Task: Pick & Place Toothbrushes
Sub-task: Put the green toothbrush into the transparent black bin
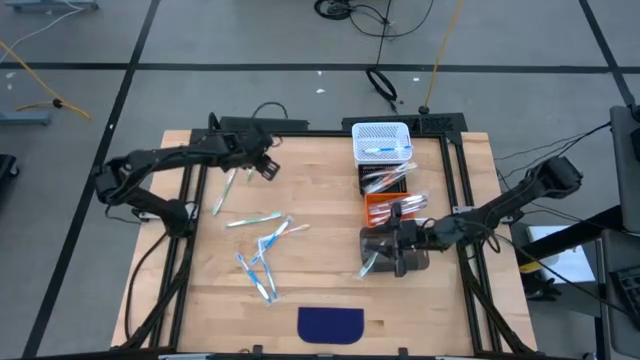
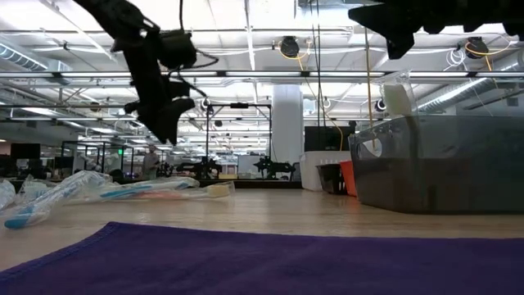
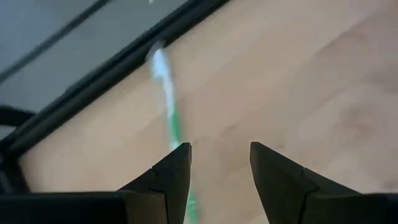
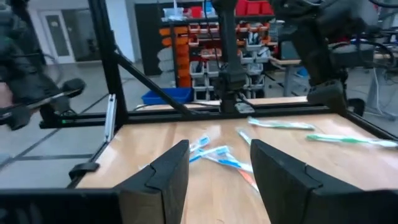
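Progress check: partly done, a good share left, as far as I can judge.

Bins sit in a row on the right half of the pale wooden table [image 1: 330, 285]. The white perforated plastic basket [image 1: 381, 140] at the far end has one blue-handled brush in it; the orange bin [image 1: 385, 207] and the dark bin next to it hold a few wrapped brushes; the smoky translucent bin [image 1: 395, 250] is nearest the front.

Still loose on the wood: the clear-wrapped toothbrushes [image 1: 262, 245], a cluster of blue and white ones mid-left, a green one just behind them [image 1: 252, 219], and another green-handled toothbrush [image 3: 171, 109] near the back-left corner. I count roughly seven or eight unsorted, but wrappers overlap so don't hold me to it. One more leans at the smoky bin's left edge; can't tell if it's in or out.

Left gripper [image 1: 258, 167] hovers over the back-left area, fingers spread apart, empty, the green brush just beside its left finger in its wrist view. Looks like the next pick.

Right gripper [image 1: 400, 245] is over the smoky bin, fingers parted, nothing between them in its wrist view. My read: between drops.

Dark purple cloth mat [image 1: 331, 323] at the front edge is unused.
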Available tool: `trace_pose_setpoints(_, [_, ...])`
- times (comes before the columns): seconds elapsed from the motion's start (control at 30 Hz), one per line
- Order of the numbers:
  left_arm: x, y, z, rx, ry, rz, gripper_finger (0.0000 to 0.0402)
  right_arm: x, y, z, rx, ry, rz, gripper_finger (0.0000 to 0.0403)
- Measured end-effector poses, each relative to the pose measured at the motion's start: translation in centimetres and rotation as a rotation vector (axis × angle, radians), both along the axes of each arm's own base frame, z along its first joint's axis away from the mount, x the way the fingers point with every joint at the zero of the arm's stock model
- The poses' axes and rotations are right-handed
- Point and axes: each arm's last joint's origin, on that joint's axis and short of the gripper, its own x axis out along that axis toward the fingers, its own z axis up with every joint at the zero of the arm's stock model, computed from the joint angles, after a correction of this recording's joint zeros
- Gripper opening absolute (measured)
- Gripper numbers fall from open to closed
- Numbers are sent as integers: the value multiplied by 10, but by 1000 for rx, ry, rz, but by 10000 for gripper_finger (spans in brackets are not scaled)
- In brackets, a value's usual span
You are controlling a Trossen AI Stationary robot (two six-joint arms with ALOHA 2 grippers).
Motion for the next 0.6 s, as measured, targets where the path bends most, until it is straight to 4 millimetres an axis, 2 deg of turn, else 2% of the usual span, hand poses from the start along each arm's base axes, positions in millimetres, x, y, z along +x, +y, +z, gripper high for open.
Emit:
trace_pose_setpoints(0.17, [-12, 20, -18, -66, 34, 29, 168, 3, -1, -2, 2, -5, 1, 165])
trace_pose_setpoints(0.37, [-7, 29, -46, -138, 58, -3, 168, 3, -1, -1, 3, -7, 2, 166])
trace_pose_setpoints(0.6, [-8, 37, -58, -82, 152, 46, 168, 3, -1, -1, 4, -8, 2, 162])
